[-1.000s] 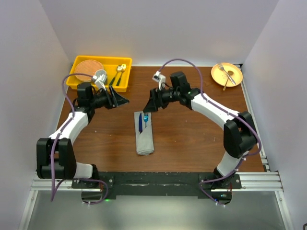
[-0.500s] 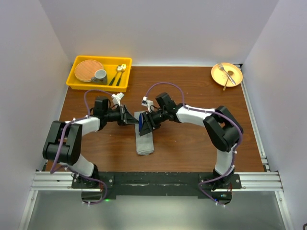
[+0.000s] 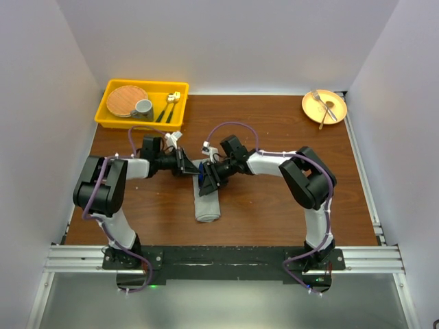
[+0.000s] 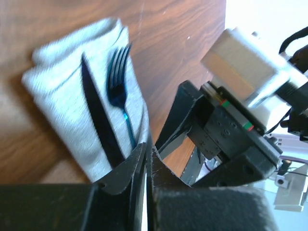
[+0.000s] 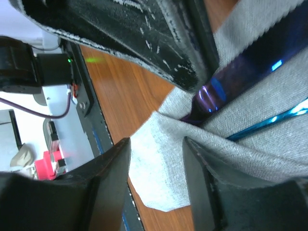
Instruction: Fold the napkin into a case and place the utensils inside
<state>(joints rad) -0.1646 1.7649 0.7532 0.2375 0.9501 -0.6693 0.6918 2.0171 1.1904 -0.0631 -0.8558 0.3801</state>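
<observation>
Two blue utensils, knife and fork, lie side by side on the grey case on the table. The left gripper has jaws almost closed at its edge. The right gripper has jaws half open astride the case, and I cannot tell if they pinch.

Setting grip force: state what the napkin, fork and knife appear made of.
The napkin: soft grey woven cloth, matte; weave and rounded folds show. The fork: glossy blue with metallic sheen, perhaps coated metal, possibly plastic. The knife: dark blue, smooth, seemingly the same finish; material uncertain.
</observation>
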